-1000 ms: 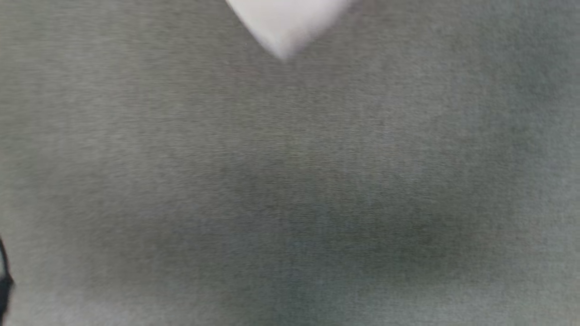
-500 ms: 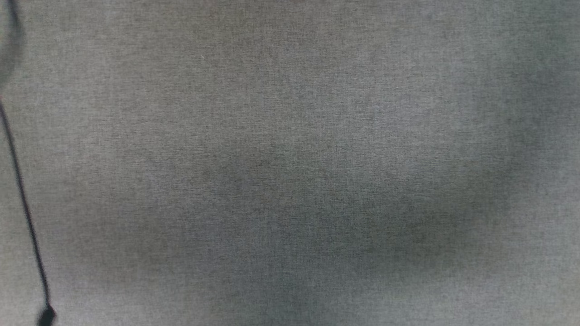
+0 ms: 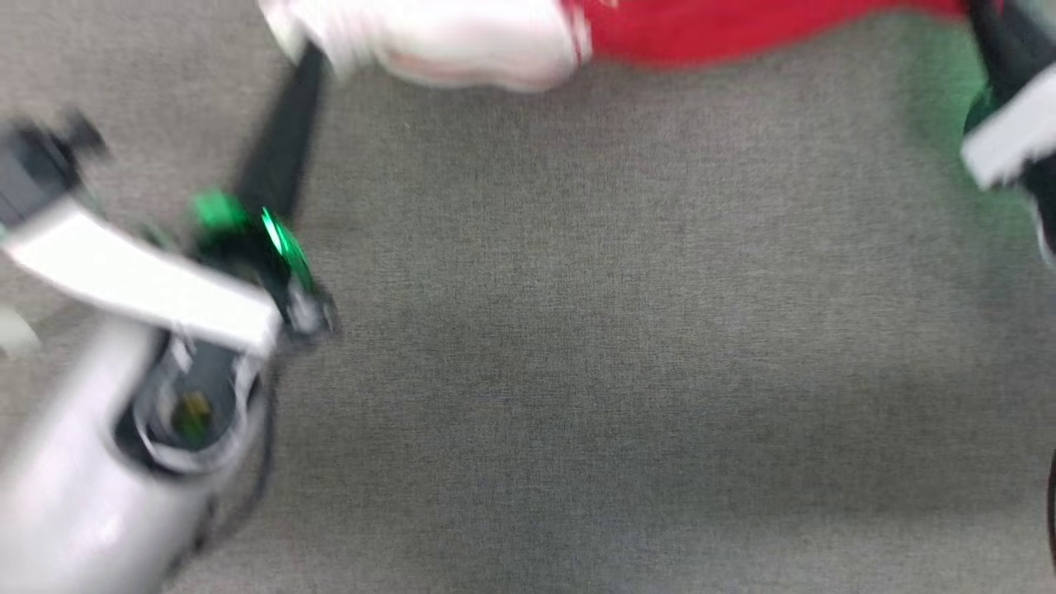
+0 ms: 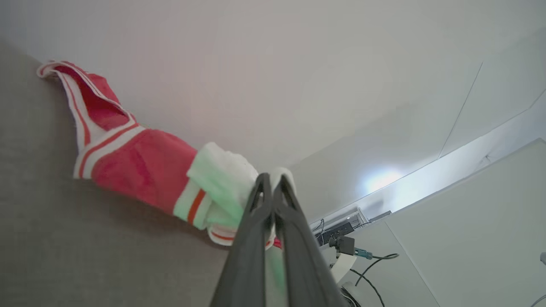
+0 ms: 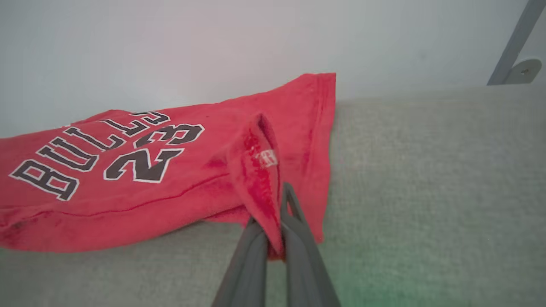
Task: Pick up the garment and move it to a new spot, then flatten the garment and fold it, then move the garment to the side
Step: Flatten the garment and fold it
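Nearest is the grey fabric surface (image 3: 577, 371); the head view is badly blurred. At near left the pale left forearm (image 3: 74, 495) reaches away toward the far edge.

Left gripper (image 4: 271, 181): fingers pressed together, pinching the bunched end of the white sleeve (image 4: 222, 179). Right gripper (image 5: 275, 209), far right: clamped on a pinched-up red fold (image 5: 256, 179) at the shirt's edge, with cloth poking up between the fingers.

The garment (image 5: 128, 170) lies along the far side of the surface, strung left to right between the two grips. It seems to rest mostly on the surface, lettering up, close to the plain wall (image 5: 213, 42) behind.

Judgement: the grips at opposite ends keep it spread, so it can be lifted or dragged as one piece without balling up. This reads as the pick-up-and-move step. Flattening and folding are not yet done: the sleeve end is crumpled and the edge doubled over.

Risk: thin pinches on soft cloth may slip if the arms pull apart too hard.
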